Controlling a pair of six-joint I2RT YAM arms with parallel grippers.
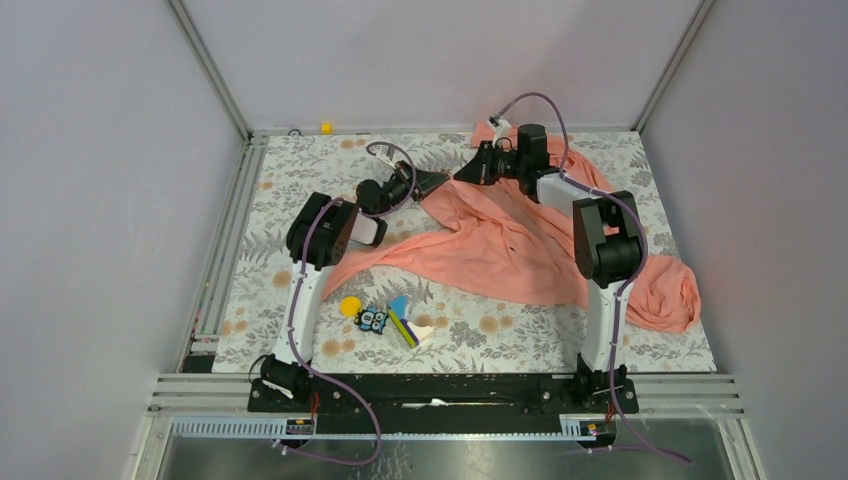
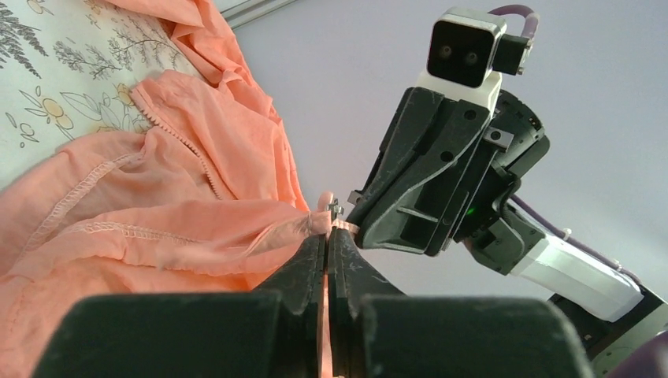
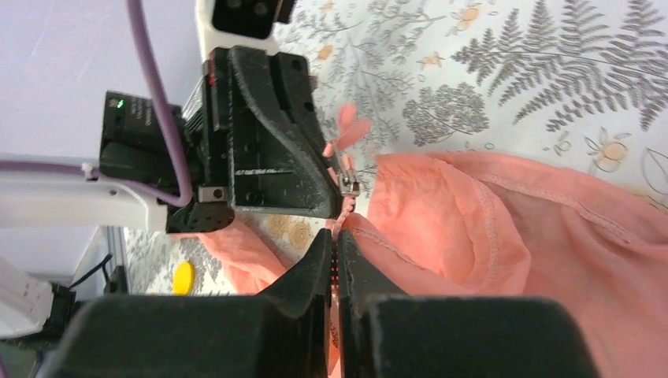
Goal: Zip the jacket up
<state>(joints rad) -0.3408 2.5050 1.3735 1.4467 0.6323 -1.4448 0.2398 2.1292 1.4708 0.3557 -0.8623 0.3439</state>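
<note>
At the far edge of the desk, near its middle, my two claws meet tip to tip over the collar end of the jacket. The rest of the salmon-pink garment trails back across the desk toward the near right corner. My left claw is pinched tight on a thin strip of the jacket's front edge, and my right claw is pinched just as tight on the fabric facing it. The small metal zipper slider sits in the narrow gap between them, with its pink pull tab standing free above. Neither claw appears to have the tab.

A run of zipper teeth curves away over the crumpled cloth, and I cannot tell how much of the track is already joined. As I judge it, the step in hand is drawing the slider along that track. Doing it well means one claw anchors the tape close behind the slider while the other takes the tab itself rather than loose cloth. The pull should then follow the line of the teeth, slowly, with the track taut and straight.

The fabric is thin and bunches easily, so a fold could slip into the slider and jam it. A sideways tug could drag the whole garment instead. The toy pieces near the desk's near edge lie well apart from the work.
</note>
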